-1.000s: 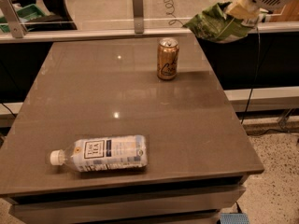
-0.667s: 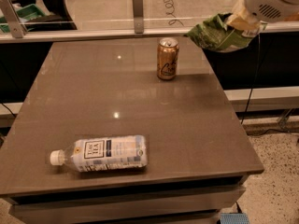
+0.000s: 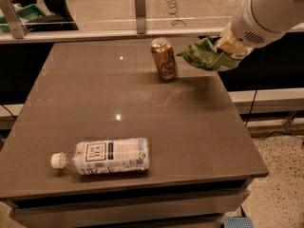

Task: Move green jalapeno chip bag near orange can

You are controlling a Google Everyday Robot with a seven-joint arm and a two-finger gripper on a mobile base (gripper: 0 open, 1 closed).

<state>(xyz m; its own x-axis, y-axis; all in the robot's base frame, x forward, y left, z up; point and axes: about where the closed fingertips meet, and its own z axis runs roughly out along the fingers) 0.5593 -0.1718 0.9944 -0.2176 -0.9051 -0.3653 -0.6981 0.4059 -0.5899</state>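
Note:
The orange can (image 3: 164, 59) is tipping to the left at the back of the brown table (image 3: 142, 108), right of centre. The green jalapeno chip bag (image 3: 204, 55) hangs in the air just right of the can, a little above the table's back right corner, close to the can but apart from it. My gripper (image 3: 230, 46) comes in from the upper right on a white arm and is shut on the bag's right end. Its fingertips are mostly hidden by the bag.
A clear labelled bottle (image 3: 102, 156) with a white cap lies on its side near the table's front left. A glass partition with metal posts (image 3: 139, 11) runs behind the table. The table's right edge drops to speckled floor (image 3: 280, 184).
My gripper has carried the bag down and to the left, from above the table's back right corner to just beside the can. The can has tipped to the left; the bottle has not moved.

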